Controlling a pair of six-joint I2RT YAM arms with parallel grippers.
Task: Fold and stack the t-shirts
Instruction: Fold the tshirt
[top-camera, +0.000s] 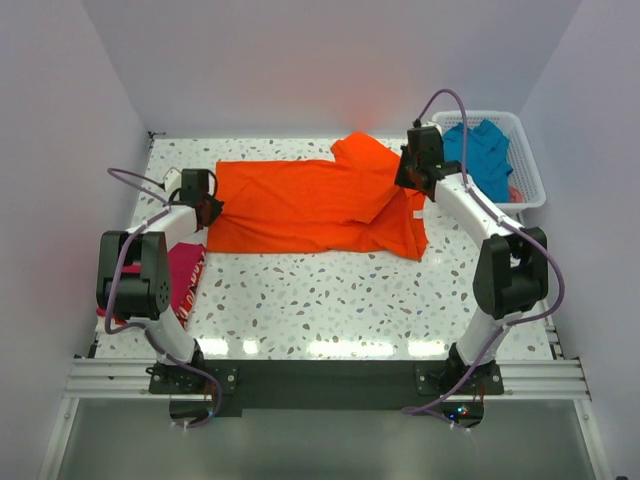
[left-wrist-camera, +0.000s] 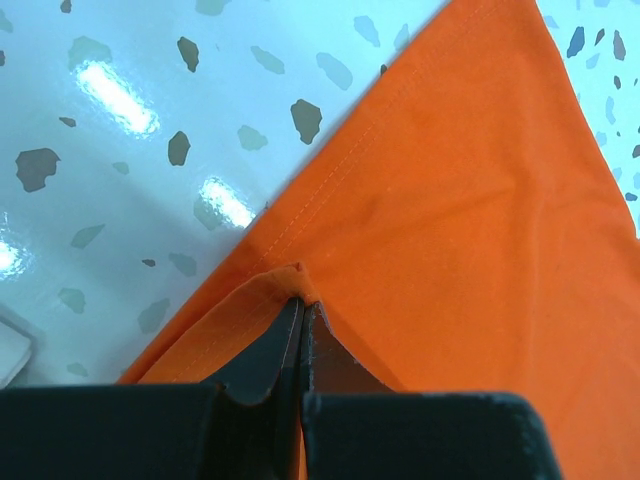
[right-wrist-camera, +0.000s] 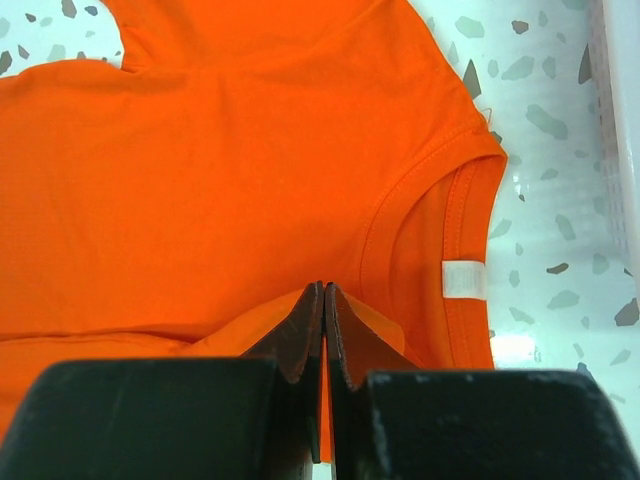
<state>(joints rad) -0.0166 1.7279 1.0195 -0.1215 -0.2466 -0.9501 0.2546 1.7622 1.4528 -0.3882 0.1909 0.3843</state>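
Note:
The bright orange t-shirt (top-camera: 310, 205) lies spread across the table, partly folded along its length, one sleeve turned over near the collar. My left gripper (top-camera: 208, 208) is shut on its left hem edge (left-wrist-camera: 290, 275). My right gripper (top-camera: 412, 178) is shut on a fold of the orange shirt (right-wrist-camera: 250, 180) beside the collar with its white label (right-wrist-camera: 463, 279). The magenta-pink t-shirt (top-camera: 185, 275) lies at the table's left edge under my left arm. The teal-blue t-shirt (top-camera: 480, 150) lies in the basket.
The white lattice basket (top-camera: 528, 165) stands at the back right, close to my right arm; its wall shows in the right wrist view (right-wrist-camera: 620, 120). The speckled table (top-camera: 340, 300) shows in front of the orange shirt. A small white object (top-camera: 172, 180) lies near my left gripper.

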